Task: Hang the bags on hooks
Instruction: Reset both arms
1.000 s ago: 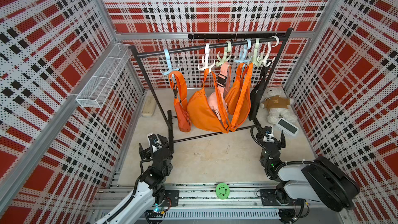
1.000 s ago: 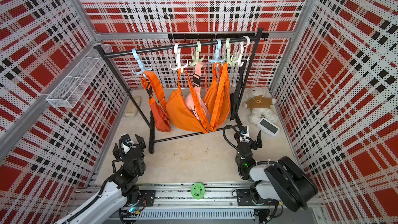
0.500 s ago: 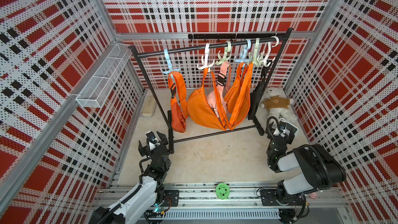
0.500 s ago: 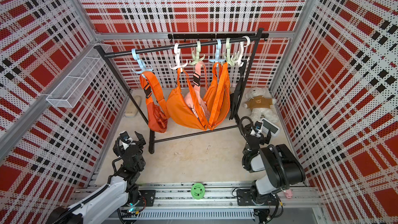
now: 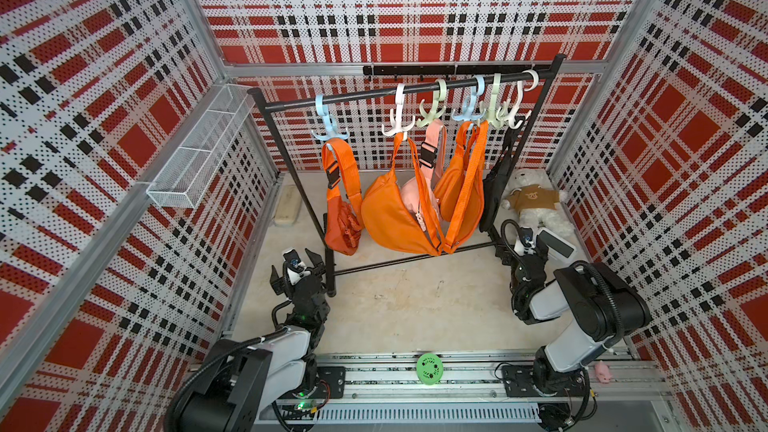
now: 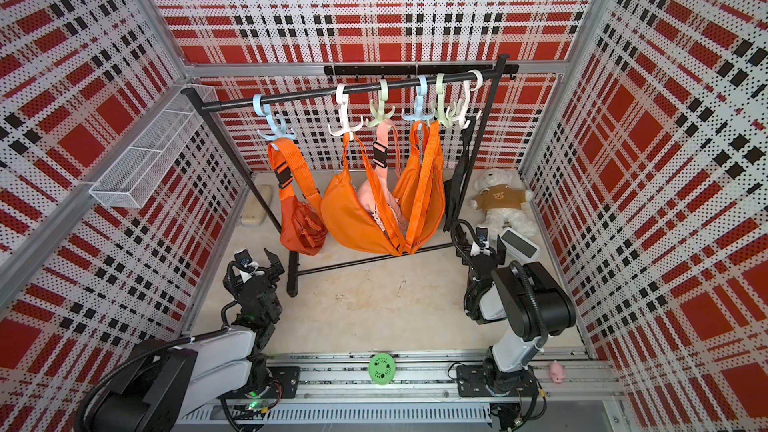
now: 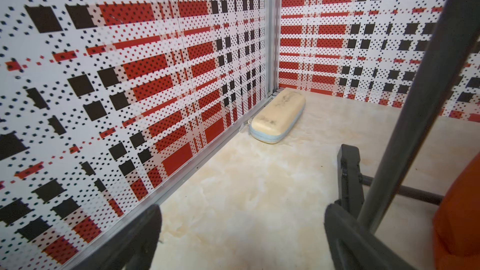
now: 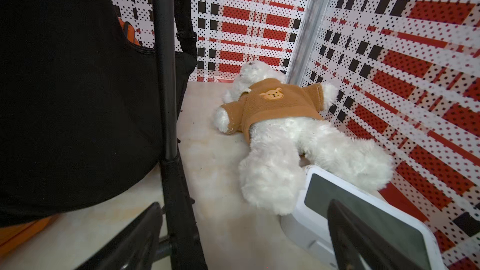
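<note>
Nearest me, the left gripper [image 5: 295, 270] hovers low, just beside the left foot post of the rack [image 5: 361, 95], its jaws spread wide with nothing between them. The right gripper [image 5: 525, 241] sits low by the rack's right foot. Its jaws are likewise spread and empty, and a white screen device [image 5: 559, 245] lies just beside it.

Beyond them, I see no bag on the tabletop [image 5: 415, 301] under or around the rack. Every bag hangs from the rack's rail:
- a small orange bag [image 5: 338, 234] at the rack's left end, its strap over the pale blue hook [image 5: 328, 128]
- a large orange bag [image 5: 386, 218]
- a pink bag [image 5: 417, 201]
- a second orange bag [image 5: 455, 189]
- a black bag [image 5: 494, 189] at the right end

To my eye this is the approach stage. I cannot say for sure which bag is the task's, but the small orange bag hangs nearest the left gripper. The next move calls for easing the left gripper closer to the rack without nudging it, lest a strap slip its hook.
</note>
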`<state>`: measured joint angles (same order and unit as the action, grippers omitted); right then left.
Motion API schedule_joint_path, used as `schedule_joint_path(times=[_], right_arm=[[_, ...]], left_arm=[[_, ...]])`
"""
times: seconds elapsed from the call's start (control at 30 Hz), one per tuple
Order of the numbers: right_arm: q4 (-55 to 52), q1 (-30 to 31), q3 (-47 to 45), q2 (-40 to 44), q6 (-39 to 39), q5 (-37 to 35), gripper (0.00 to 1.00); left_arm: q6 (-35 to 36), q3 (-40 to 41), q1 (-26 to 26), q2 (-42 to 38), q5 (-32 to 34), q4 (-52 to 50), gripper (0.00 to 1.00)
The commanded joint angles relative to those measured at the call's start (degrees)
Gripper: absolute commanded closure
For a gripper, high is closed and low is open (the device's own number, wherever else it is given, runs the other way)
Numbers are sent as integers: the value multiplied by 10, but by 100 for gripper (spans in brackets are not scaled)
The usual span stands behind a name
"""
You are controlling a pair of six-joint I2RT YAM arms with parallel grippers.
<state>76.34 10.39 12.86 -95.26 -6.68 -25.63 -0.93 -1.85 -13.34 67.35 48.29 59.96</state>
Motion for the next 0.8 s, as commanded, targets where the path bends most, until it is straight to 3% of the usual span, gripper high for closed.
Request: schedule_joint_path(times=[0.0,0.13,0.27,0.4,0.53,0.6,0.77], right_arm=[[-23,-2,22,10,-11,7,0],[-158,-29,75,30,25,26,0],[-195,-50,90,35,43,59,0],[-213,-64,94,38,54,84,0],[-211,-64,93,38,53,85,0],[-206,-64,92,39,52,84,0],[-196,-64,84,41,59,57,0]], left_arm=[[8,-2,5,52,-31,127,0],[-6,-18,8,105,-42,155,1],[-20,-40,18,163,-44,169,1],[18,-52,-14,168,-38,168,1],[112,-78,-37,201,-122,165,1],[170,-98,-95,228,-106,171,1],[186,-88,-99,219,-147,169,1]])
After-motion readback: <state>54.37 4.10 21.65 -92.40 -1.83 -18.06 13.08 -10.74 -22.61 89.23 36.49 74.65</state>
